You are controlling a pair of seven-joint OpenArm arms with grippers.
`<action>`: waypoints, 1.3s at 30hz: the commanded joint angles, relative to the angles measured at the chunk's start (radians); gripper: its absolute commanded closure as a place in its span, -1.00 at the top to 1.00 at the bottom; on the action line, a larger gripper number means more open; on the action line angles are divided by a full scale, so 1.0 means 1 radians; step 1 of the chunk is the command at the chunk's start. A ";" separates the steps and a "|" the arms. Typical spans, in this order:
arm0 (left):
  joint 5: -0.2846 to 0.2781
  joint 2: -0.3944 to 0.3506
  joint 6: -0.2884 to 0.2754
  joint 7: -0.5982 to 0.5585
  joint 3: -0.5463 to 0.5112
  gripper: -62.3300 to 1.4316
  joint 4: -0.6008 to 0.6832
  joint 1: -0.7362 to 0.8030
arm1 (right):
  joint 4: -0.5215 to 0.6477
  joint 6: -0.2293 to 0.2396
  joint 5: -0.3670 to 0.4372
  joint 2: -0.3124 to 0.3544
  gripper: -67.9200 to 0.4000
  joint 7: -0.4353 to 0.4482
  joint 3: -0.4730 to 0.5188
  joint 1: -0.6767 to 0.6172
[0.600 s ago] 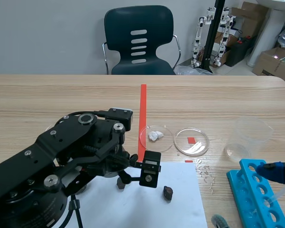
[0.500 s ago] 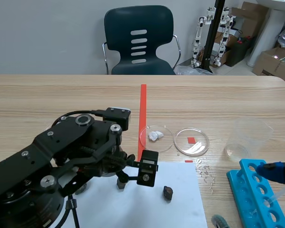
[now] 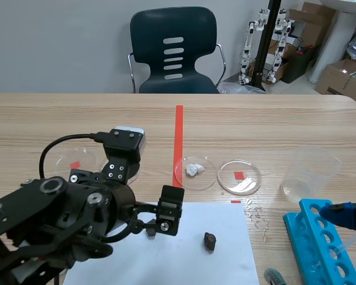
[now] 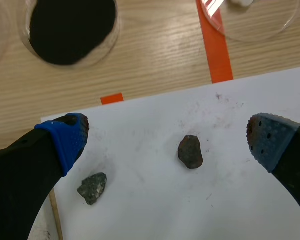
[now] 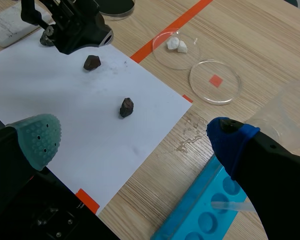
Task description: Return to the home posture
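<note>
My left gripper (image 3: 158, 222) hangs open low over a white paper sheet (image 3: 184, 258), at its far-left part. In the left wrist view the left gripper (image 4: 167, 142) has a dark brown rock (image 4: 190, 151) lying between its spread fingers and a grey rock (image 4: 92, 187) beside its left finger (image 4: 65, 137). Neither rock is gripped. My right gripper (image 5: 135, 137) is open and holds nothing, high up to the right of the sheet. In the scene view only its fingertips (image 3: 344, 215) show at the right edge, above the blue rack (image 3: 320, 243).
A petri dish with white lumps (image 3: 194, 172) and an empty one (image 3: 240, 176) sit past the sheet, beside a clear beaker (image 3: 308, 172). A dish of black powder (image 4: 70, 27) lies ahead of the left gripper. Water drops (image 3: 258, 217) wet the table.
The left arm has turned and risen a little, and its gripper has shifted slightly left. The right arm and the rocks have not moved.
</note>
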 commanded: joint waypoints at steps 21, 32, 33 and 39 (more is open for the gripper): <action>-0.138 -0.442 -0.592 -0.806 -0.236 1.00 0.191 0.374 | 0.013 0.000 0.011 0.005 0.80 0.018 0.003 0.006; -0.163 -0.417 -0.785 -0.878 -0.615 1.00 0.192 0.587 | 0.013 0.000 0.011 0.005 0.80 0.018 0.003 0.006; -0.165 -0.407 -0.800 -0.877 -0.643 1.00 0.192 0.596 | 0.013 0.000 0.011 0.005 0.80 0.018 0.003 0.006; -0.152 -0.329 -0.826 -0.879 -0.771 1.00 0.192 0.636 | 0.013 0.000 0.011 0.005 0.80 0.019 0.003 0.006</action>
